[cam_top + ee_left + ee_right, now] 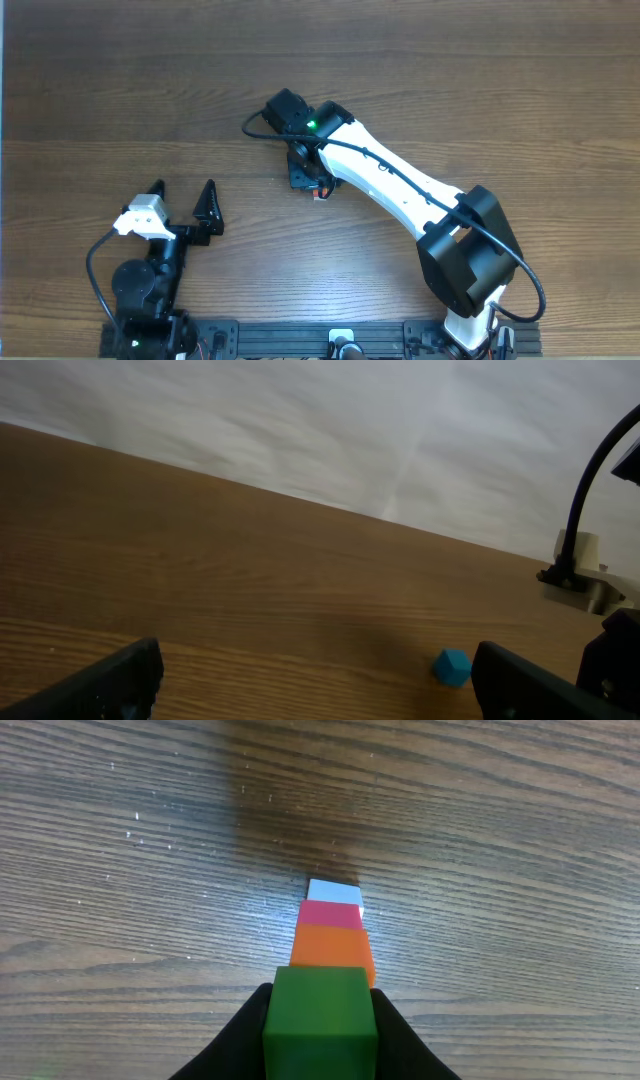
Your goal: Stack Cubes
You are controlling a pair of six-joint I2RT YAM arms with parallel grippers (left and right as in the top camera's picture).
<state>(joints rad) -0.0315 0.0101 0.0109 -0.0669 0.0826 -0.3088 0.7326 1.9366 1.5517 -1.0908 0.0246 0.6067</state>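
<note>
Four small cubes show in one column in the right wrist view: a pale white-topped cube (335, 892) lowest, a pink cube (332, 915) on it, an orange cube (333, 946) on that, and a green cube (320, 1018) nearest the camera. The right gripper (320, 1035) grasps the green cube, one dark finger pressed to each of its sides, and the cube sits in line directly over the orange one. I cannot tell whether the two are touching or a gap remains. The column stands on the brown wood-grain table (100, 80), a little above the middle of the top view. There the white right arm (400, 190) slants up from its base at the lower right, and the right gripper (305, 172) covers the stack (320, 193), leaving a sliver of red and white at its lower edge. The left gripper (183, 195) rests near its own base at the lower left, well apart from the stack, with its two black fingers (209, 197) spread wide and nothing between them. In the left wrist view the left gripper (320, 695) shows the same released spread. A small bright blue cube (452, 667) lies alone on the wood beyond the fingers, near a dark part of the other arm (610, 655).
</note>
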